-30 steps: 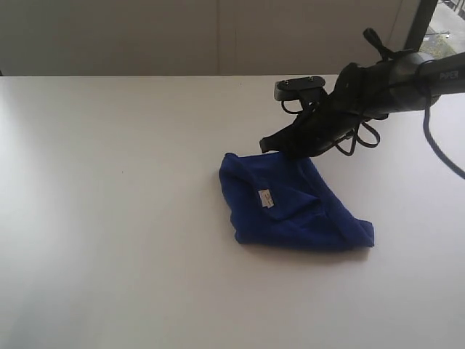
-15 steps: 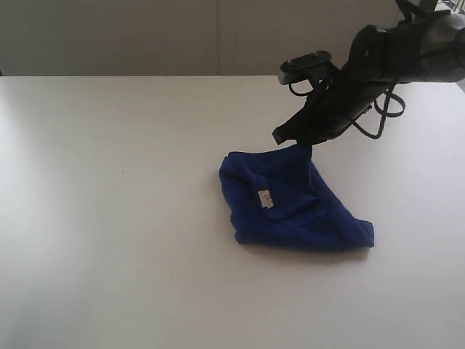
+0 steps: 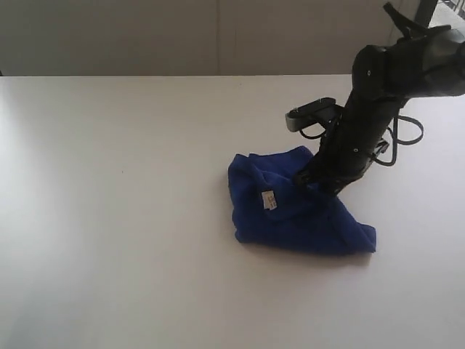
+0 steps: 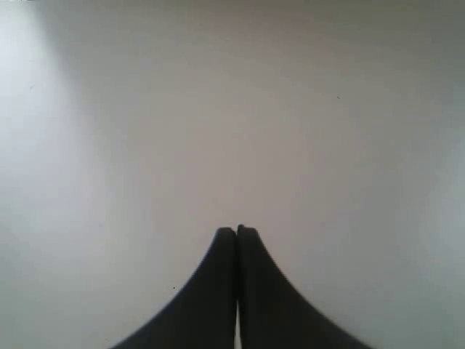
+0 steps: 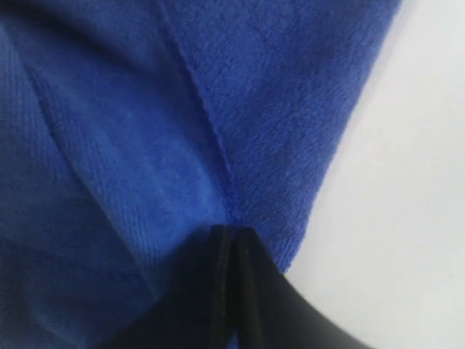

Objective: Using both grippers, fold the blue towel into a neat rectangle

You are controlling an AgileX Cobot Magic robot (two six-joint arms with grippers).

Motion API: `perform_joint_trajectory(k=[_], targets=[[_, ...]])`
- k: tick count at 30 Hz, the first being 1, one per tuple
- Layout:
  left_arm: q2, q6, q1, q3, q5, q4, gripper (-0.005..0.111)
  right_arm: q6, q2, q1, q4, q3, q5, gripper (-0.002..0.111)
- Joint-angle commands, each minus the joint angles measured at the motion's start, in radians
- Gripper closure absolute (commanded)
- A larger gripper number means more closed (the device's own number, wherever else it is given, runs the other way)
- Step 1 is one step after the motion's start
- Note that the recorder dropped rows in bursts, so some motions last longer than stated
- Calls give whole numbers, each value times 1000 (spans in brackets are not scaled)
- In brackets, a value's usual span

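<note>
The blue towel (image 3: 290, 214) lies crumpled in a rough triangle on the white table, right of centre, its small white label (image 3: 268, 200) facing up. My right gripper (image 3: 309, 179) points down onto the towel's far right part. In the right wrist view the towel (image 5: 145, 123) fills most of the picture, and my right gripper (image 5: 231, 231) is shut, pinching a seam near the cloth's edge. My left gripper (image 4: 237, 230) is shut with nothing in it, over bare table. It does not show in the exterior view.
The white table (image 3: 109, 182) spreads wide to the left and front of the towel. A pale wall (image 3: 182, 36) runs along the table's far edge. The right arm's black cables (image 3: 399, 138) hang beside its wrist.
The right gripper rose a little with the towel's far corner, then came down and forward onto the cloth. The towel's far left corner has shifted slightly to the right.
</note>
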Motion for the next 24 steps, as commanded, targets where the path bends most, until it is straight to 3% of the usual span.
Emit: perform_joint_trajectory(k=[1, 10, 13, 17, 24], targets=[[-4, -8, 0, 7, -3, -6, 107, 62, -2, -6, 27, 68, 19, 108], [-4, -8, 0, 7, -3, -6, 107, 111, -2, 36, 394, 115, -51, 108], [-4, -8, 0, 7, -3, -6, 107, 114, -5, 36, 397, 113, -59, 108], [-4, -8, 0, 7, -3, -6, 107, 166, -74, 34, 238, 112, -122, 108], [-4, -8, 0, 7, -3, -6, 107, 152, -122, 34, 233, 114, -171, 108]])
